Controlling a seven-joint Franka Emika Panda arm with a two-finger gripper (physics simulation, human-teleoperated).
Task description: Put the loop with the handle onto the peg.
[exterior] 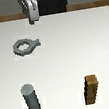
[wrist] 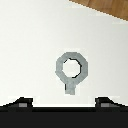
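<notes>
The loop with the handle (exterior: 25,46) is a flat grey ring with a short tab. It lies flat on the white table (exterior: 65,49), toward the exterior view's left. It shows in the wrist view (wrist: 71,69) with its tab pointing toward the fingers. The peg (exterior: 30,98) is a dark-grey upright cylinder near the front, on the exterior view's left. My gripper (exterior: 33,19) hangs above the table behind the loop, apart from it and empty. Its fingertips (wrist: 22,103) stand wide apart in the wrist view, so it is open.
A brown rectangular wooden block (exterior: 92,89) stands near the front, on the exterior view's right. The robot's dark base (exterior: 52,1) is at the table's far edge. A wooden floor (wrist: 107,7) shows beyond the table edge.
</notes>
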